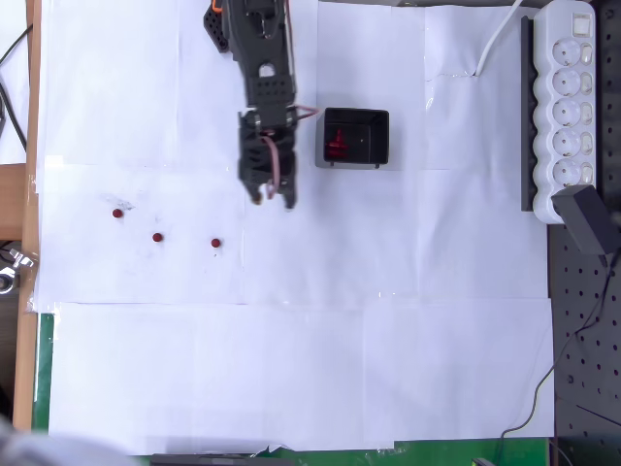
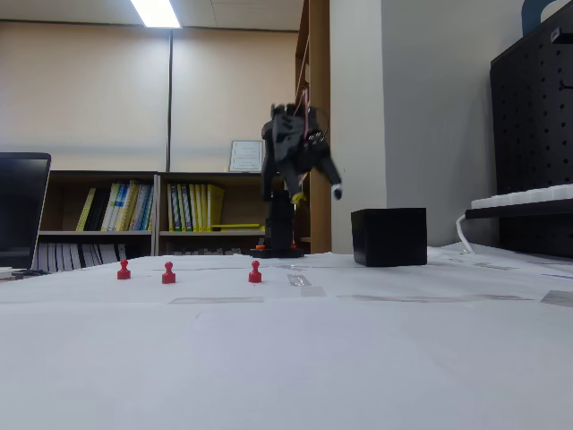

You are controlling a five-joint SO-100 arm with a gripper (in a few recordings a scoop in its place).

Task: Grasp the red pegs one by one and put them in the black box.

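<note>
three red pegs (image 1: 157, 237) stand out on the white paper (image 1: 291, 369) that covers the table, strung in a loose row toward the table's left edge in the overhead view: one nearest that edge (image 1: 117, 213), one in the middle, and one closest to the arm (image 1: 215, 243). the fixed view shows the same three standing upright (image 2: 168, 273), well apart from one another.

the black box (image 1: 355, 137) sits nearer the far edge, just right of the arm in the overhead view, and there's a red cluster inside it (image 1: 336, 144), so some pegs look already delivered, though the count in there is too blurred to call. by that reading the job is partway through, three to go.

the gripper (image 1: 275, 199) hangs in the air between the box and the nearest loose peg, raised off the paper as the fixed view shows (image 2: 333, 190). nothing red between its fingers that i can make out; whether they're spread or pressed together, i can't tell, the shot is smeared.

room to work looks generous: bare paper all round the pegs and a wide empty stretch toward the near edge. the power strip (image 1: 566, 107) lies along the right edge, well clear of the box. the leftmost peg sits nearest the edge, likely the longest reach.
</note>
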